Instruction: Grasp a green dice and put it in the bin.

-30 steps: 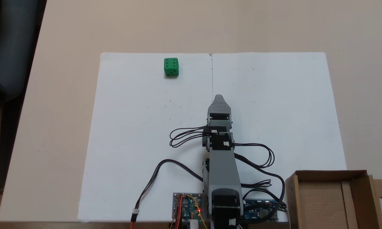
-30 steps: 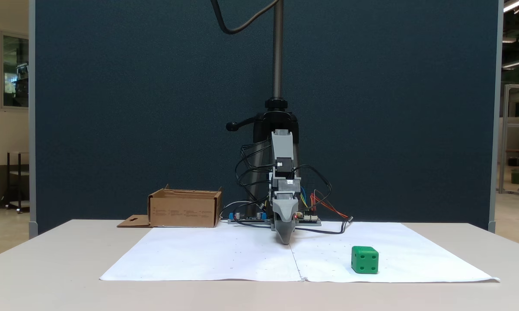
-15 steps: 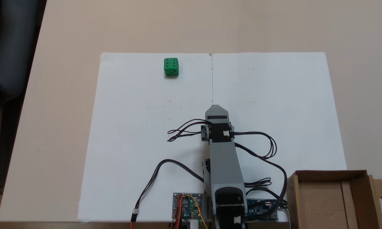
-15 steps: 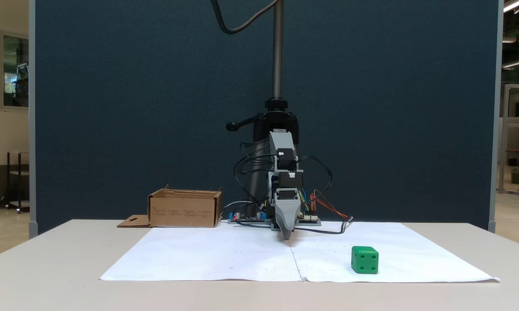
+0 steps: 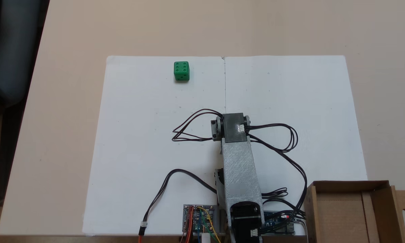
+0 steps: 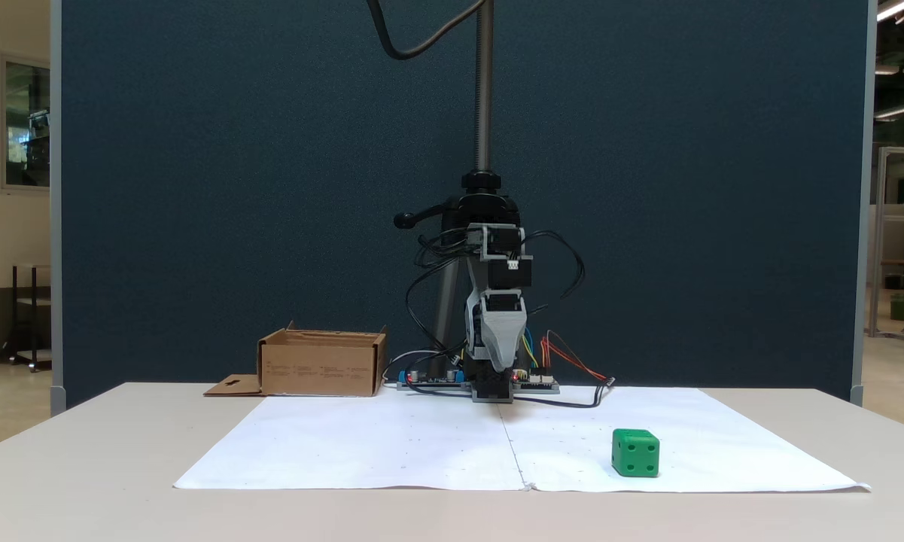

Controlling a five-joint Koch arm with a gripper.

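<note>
The bin at four o'clock from above holds nothing visible. The green dice rests on the white paper at eleven o'clock, well apart. The table-level view alone shows the gripper pointing down above the paper; jaw opening cannot be told.

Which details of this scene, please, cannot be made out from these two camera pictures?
- End effector: pointing down and head-on in a fixed view, jaws overlapping, so open or shut is unclear.
- Cardboard box: bottom edge crops its near part.
- Green die: underside and far faces hidden.
</note>
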